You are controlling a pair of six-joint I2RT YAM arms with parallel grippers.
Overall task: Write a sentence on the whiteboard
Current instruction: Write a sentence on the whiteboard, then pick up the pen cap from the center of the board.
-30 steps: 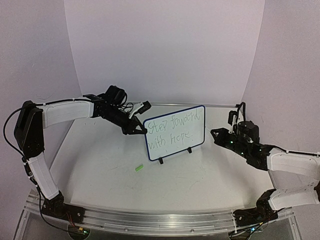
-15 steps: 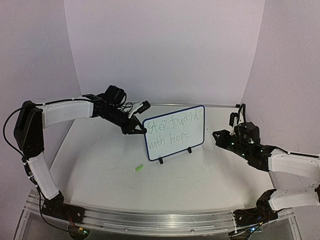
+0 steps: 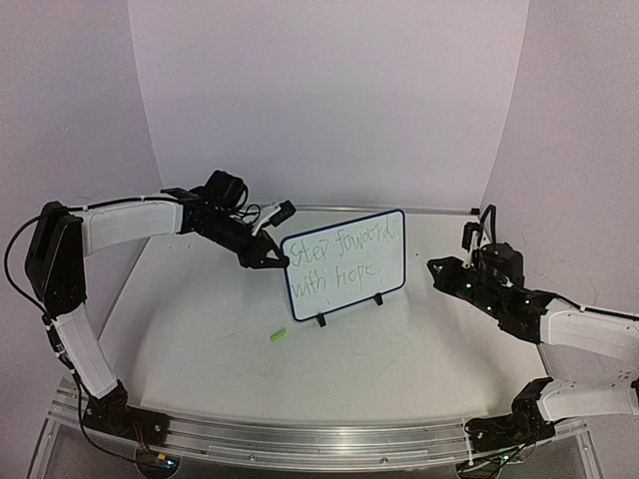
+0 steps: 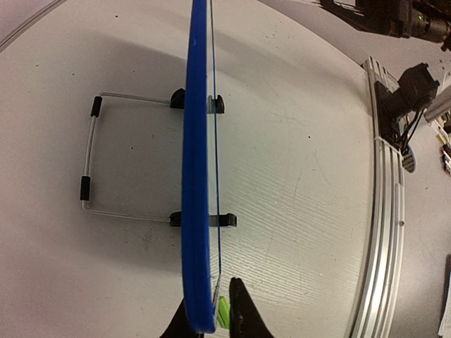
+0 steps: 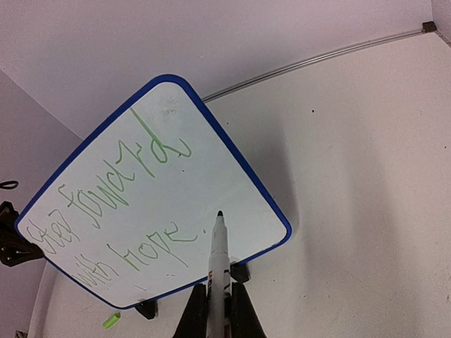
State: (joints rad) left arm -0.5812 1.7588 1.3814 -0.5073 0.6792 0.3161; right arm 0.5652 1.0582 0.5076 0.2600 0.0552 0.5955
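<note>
1. Whiteboard (image 3: pixel 344 261) stands upright mid-table (image 3: pixel 200 339) on clip feet (image 4: pixel 224 220) + wire stand (image 4: pixel 87 160). Sentence (image 5: pixel 106 218) fills two lines.
2. Handling: prob. light, stiff, tips easily. Take it by the blue frame edge, not the face, since ink likely smears.
3. L gripper (image 4: pixel 211 310) straddles frame's left edge, gap by one finger. Can't tell if clamped.
4. R gripper (image 5: pixel 218 299) clenched on marker (image 5: pixel 217 260), well clear of board.
5. Room: open table in front + to the right. Green cap (image 3: pixel 278 336) lies front-left.

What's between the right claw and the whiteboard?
The white marker held in the right claw, tip aimed at the blue-framed whiteboard, then bare white tabletop, per the top view.
</note>
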